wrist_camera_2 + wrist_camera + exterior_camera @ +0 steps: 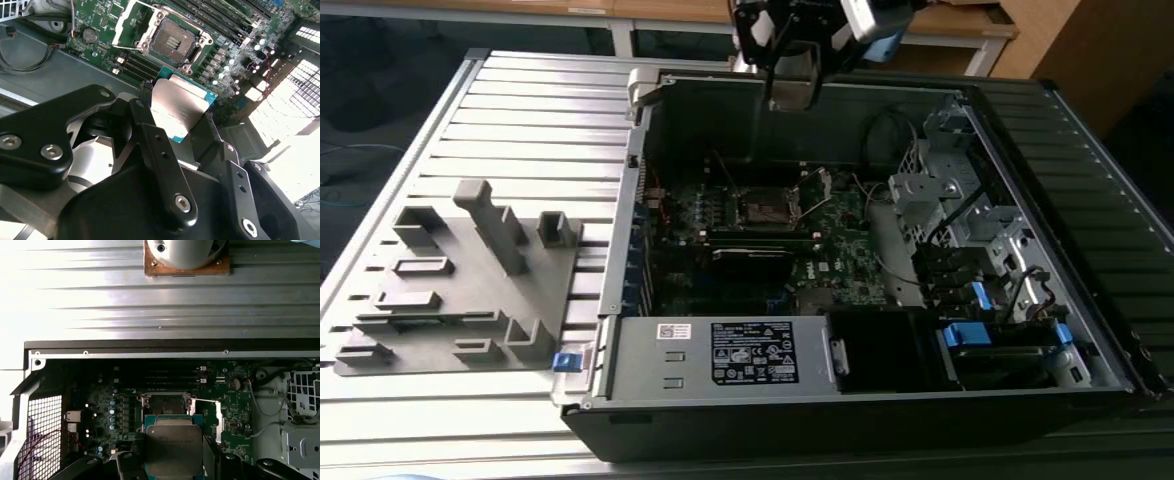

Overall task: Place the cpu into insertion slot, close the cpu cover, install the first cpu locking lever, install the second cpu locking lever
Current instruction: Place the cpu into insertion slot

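Note:
My gripper (794,92) hangs above the far wall of the open computer case (622,300). In both wrist views it is shut on the cpu (180,107) (173,450), a flat silvery square chip with a green edge, clamped between two black fingers (145,125). The insertion slot (172,42) (165,406) (758,207) lies bare on the green board, below and ahead of the chip. The cpu cover (129,25) (212,411), a thin silver frame, stands swung open at one side of the slot.
Long black memory slots (215,20) run beside the socket. A black card (754,262) lies nearer the power supply (720,355). Cables and a drive cage (947,200) fill the exterior view's right of the case. A grey fixture plate (454,280) lies on the slatted table.

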{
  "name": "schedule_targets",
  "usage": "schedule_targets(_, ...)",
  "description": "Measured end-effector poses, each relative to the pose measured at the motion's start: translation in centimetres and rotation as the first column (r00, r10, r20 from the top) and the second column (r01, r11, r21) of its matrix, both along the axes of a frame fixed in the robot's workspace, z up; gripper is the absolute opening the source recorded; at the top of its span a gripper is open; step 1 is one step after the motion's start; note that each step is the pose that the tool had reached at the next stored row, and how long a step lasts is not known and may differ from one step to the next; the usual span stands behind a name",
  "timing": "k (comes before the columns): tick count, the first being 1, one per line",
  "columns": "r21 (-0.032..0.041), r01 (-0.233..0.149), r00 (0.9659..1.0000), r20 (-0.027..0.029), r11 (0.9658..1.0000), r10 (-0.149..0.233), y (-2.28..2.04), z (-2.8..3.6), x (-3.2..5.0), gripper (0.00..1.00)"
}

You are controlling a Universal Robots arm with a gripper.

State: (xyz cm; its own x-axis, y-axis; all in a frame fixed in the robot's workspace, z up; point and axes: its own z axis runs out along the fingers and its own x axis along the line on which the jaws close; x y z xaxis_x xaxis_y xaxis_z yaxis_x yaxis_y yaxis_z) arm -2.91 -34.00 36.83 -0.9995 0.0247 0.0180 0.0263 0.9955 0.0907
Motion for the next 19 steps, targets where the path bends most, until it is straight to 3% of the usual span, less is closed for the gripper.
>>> schedule_targets(12,0.0,0.0,1.0,0.0048,1.0,0.0,0.0,-2.0,-0.34,0.54)
schedule_targets(16,-0.0003,0.0,1.0,0.0048,1.0,0.0,0.0,-2.05,-0.34,0.54)
schedule_targets(19,0.0,-0.001,1.0,0.0072,1.0,0.001,0.0,-2.43,-0.35,0.54)
